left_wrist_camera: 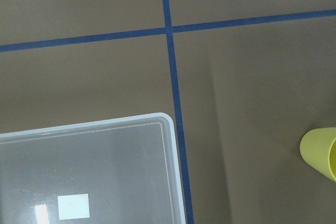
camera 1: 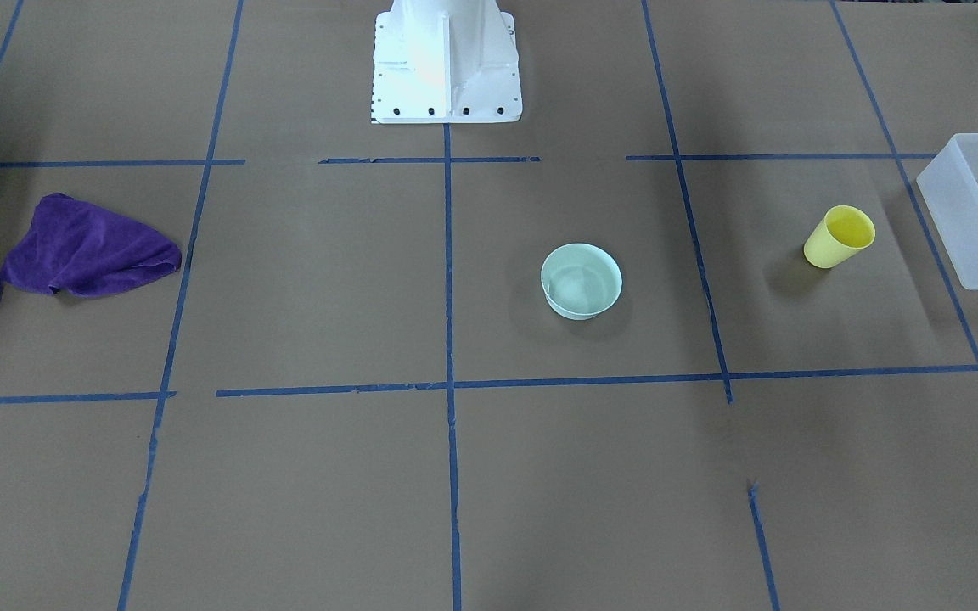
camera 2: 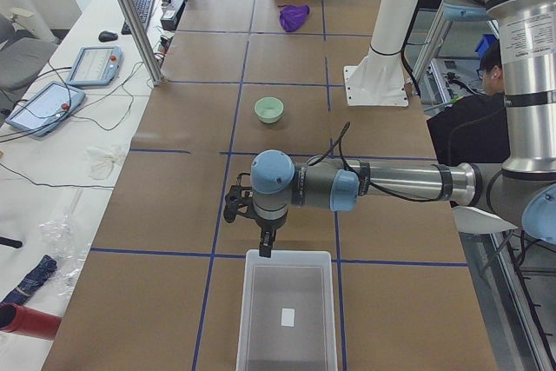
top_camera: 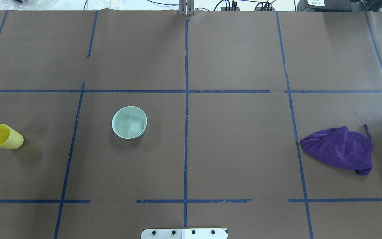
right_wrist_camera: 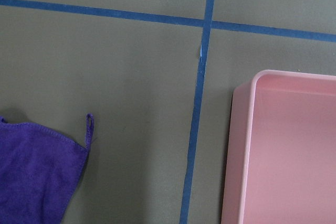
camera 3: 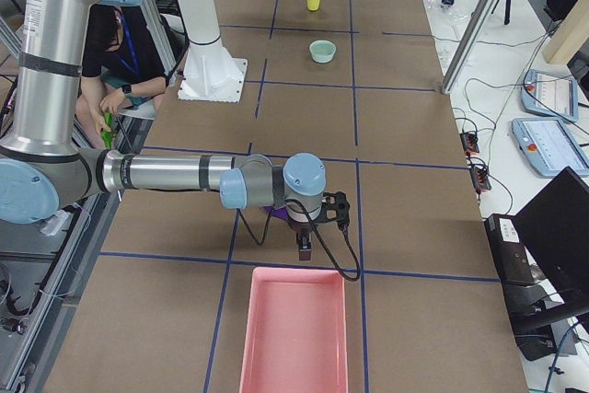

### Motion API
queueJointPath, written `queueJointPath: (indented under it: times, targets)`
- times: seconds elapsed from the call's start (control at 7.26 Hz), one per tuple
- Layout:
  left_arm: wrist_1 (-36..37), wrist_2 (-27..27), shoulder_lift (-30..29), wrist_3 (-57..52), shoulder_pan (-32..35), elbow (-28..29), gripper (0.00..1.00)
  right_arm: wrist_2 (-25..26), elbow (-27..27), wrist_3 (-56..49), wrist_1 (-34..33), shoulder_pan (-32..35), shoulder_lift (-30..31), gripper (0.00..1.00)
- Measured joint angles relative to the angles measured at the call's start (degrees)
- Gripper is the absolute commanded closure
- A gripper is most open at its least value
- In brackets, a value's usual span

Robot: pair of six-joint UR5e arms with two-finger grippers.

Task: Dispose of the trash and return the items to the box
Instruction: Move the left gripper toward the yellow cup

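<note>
Currently cup (camera 1: 839, 238) and bowl (camera 1: 581, 281) upright on bench (camera 1: 328, 297), outside box (camera 1: 956, 229); left end effector (camera 2: 264, 246) and right end effector (camera 3: 305, 246) state: can't tell

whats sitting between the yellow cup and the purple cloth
Only the mint-green bowl, apart from the yellow cup and the purple cloth, plus blue tape lines; the overhead view shows it.

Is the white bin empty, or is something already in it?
Empty: the white bin holds only a white label on its floor; the yellow cup and green bowl sit outside it.
</note>
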State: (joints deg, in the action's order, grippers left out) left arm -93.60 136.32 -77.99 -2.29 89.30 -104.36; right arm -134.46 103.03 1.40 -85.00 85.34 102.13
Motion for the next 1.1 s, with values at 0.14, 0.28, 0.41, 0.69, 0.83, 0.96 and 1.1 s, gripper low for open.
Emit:
queueJointPath:
  times: [0.14, 0.28, 0.41, 0.69, 0.83, 0.96, 1.1]
  targets:
    - [0.0, -0.11, -0.63, -0.02, 0.0, -0.16, 0.0, 0.01, 0.09, -0.05, 0.01, 0.0, 0.0, 0.0]
    - [-0.02, -0.26, -1.53, -0.06, 0.0, -0.42, 0.0, 0.02, 0.19, -0.09, 0.01, 0.0, -0.03, 0.0]
    - [-0.14, -0.3, -2.29, -0.08, 0.0, -0.58, 0.0, -0.03, 0.22, -0.04, 0.01, -0.03, -0.06, 0.0]
    - [-1.72, -0.35, -3.57, -0.15, -0.19, -0.44, 0.0, -0.23, 0.47, 0.39, 0.03, -0.2, -0.74, 0.0]
    - [-3.1, -0.17, -4.06, -0.19, -0.36, -0.37, 0.0, -0.09, 0.6, 0.54, 0.05, -0.18, -2.46, 0.0]
    - [-6.26, -0.02, -5.14, -0.15, -0.46, 0.25, 0.0, 0.09, 0.43, 0.64, -0.01, -0.14, -5.42, 0.0]
    - [-12.14, 0.04, -6.02, 0.03, -0.45, 1.3, 0.0, 0.01, 0.38, 0.86, -0.1, -0.12, -7.66, 0.0]
